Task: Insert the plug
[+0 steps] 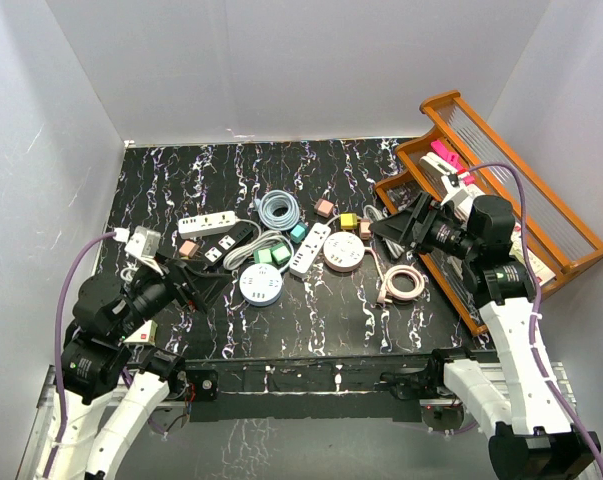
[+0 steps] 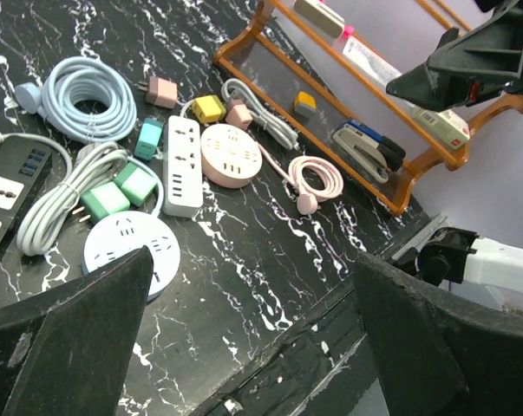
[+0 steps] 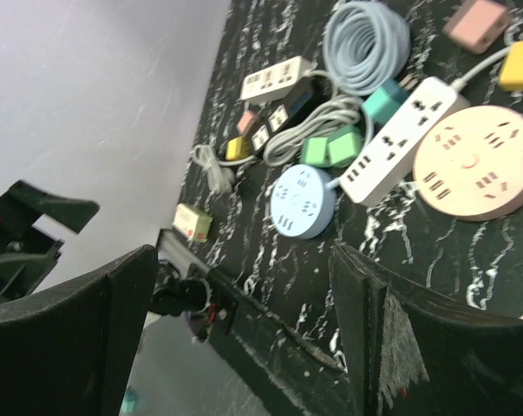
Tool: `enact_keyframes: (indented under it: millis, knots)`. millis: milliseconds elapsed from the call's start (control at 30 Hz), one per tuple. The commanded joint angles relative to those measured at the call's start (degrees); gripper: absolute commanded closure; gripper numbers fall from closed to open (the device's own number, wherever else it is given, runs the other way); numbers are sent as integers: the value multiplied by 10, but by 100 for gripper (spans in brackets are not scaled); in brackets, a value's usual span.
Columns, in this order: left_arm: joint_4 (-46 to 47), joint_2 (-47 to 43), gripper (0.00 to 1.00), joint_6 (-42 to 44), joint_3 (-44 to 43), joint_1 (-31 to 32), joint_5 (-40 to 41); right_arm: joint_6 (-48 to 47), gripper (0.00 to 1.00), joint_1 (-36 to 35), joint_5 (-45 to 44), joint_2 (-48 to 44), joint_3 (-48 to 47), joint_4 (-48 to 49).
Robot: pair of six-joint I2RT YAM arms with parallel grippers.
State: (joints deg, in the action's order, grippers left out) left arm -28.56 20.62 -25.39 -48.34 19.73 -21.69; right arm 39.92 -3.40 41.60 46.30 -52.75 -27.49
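Observation:
Several power strips and plugs lie mid-table. A white strip sits beside a round pink socket. A round white socket lies nearer, with two green plugs behind it. A coiled pink cable lies on the right. My left gripper hovers open at the left. My right gripper hangs open above the pink socket's right side. Neither holds anything.
A wooden rack with small items stands at the right edge. A light blue cable coil, a yellow plug, a white strip and a black strip lie further back. White walls enclose the table.

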Motion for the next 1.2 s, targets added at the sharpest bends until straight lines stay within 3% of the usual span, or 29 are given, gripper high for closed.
enact_keyframes:
  millis: [0,233,333,500,700,867,1167]
  knots:
    - [26,9,2,27,21,2,16,-25,24,-44,-103,26,-24,48]
    - [9,8,2,36,55,2,96,-43,26,-297,-432,140,-76,19]
    - [21,-2,2,31,73,3,114,-39,27,-341,-554,209,-92,18]
    - [39,-1,2,21,89,3,132,9,28,-348,-689,314,-114,25]
    - [3,34,2,22,82,4,195,62,29,-342,-731,443,-161,6]
    - [8,61,2,23,83,8,182,63,50,-299,-705,529,-217,5]
    - [94,113,2,39,100,9,145,-6,52,-256,-646,623,-264,24]
